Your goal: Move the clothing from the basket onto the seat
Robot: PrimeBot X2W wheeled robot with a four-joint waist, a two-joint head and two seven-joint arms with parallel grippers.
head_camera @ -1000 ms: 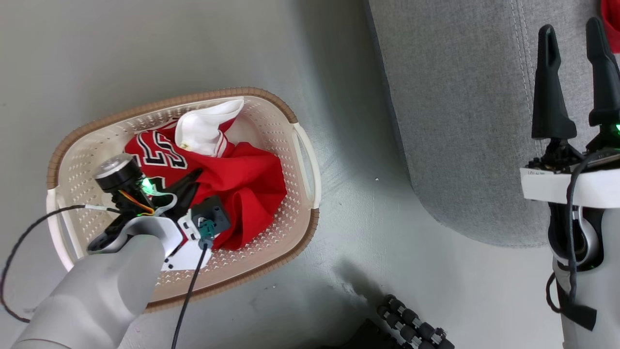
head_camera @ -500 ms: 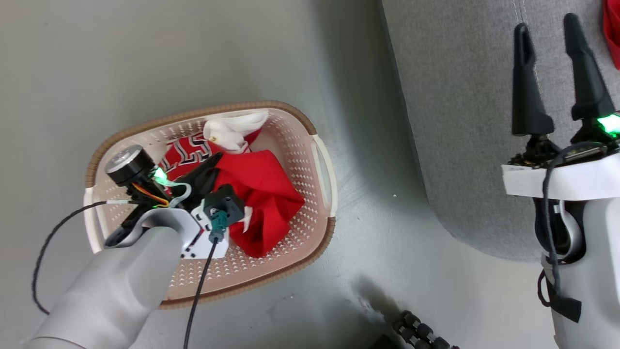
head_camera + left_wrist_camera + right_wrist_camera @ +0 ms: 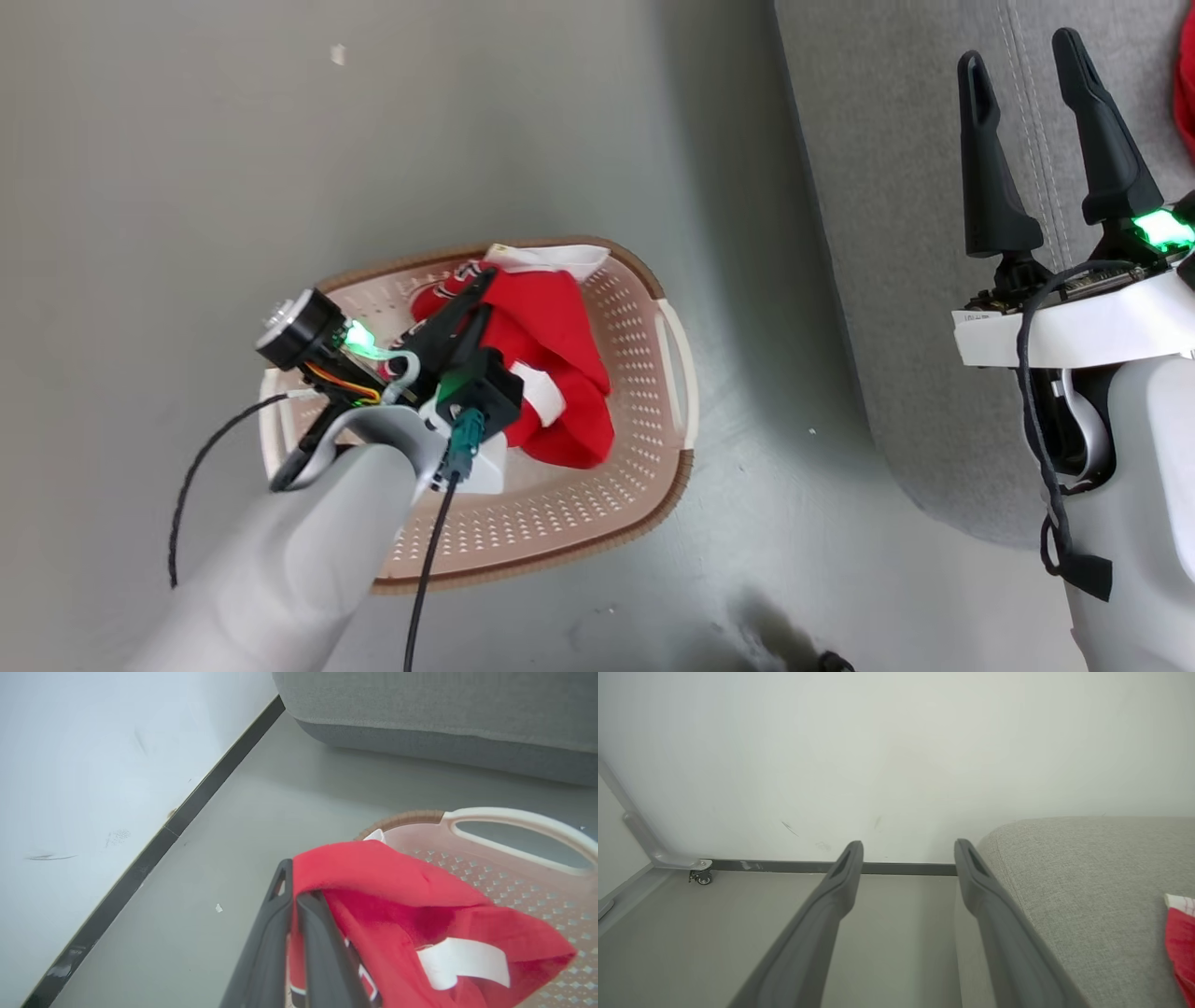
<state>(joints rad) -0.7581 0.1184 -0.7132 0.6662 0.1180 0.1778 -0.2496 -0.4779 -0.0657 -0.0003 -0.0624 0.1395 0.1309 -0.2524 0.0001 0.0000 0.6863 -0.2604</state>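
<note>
Clothing (image 3: 560, 327) — red, bunched over the basket (image 3: 635, 448) — is pinched by the left gripper (image 3: 293, 882), fingers closed; the right gripper (image 3: 1018, 51), fingers spread, hangs near the seat (image 3: 896, 233)

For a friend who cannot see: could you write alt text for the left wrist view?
The left gripper, shut, pinches red clothing held over a basket. Grey floor, a white wall and a sofa lie beyond.

Red clothing (image 3: 560, 327) with white trim, cream perforated basket (image 3: 639, 392) with brown rim, light-grey seat (image 3: 896, 187).
</note>
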